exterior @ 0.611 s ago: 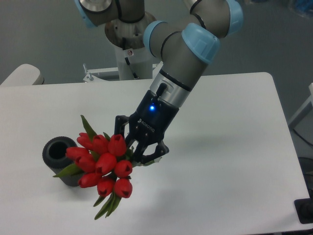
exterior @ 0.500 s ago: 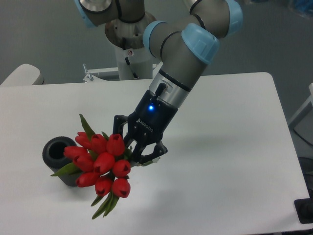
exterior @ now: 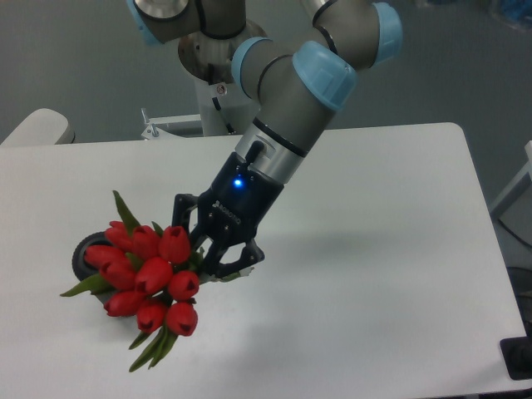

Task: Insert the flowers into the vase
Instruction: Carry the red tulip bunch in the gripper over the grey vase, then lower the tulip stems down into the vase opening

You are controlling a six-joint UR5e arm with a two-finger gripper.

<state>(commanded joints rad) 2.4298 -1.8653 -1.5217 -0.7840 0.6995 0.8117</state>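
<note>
Flowers clamped at the stems in hand, buds fanned out past its fingertips above the desk and now covering most of the vase, presumably to align stems with its hole.

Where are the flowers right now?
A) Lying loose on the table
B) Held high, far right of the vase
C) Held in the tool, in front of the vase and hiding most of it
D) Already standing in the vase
C: the tool is shut on the flowers, whose buds cover most of the vase, so only its left edge shows.
</note>
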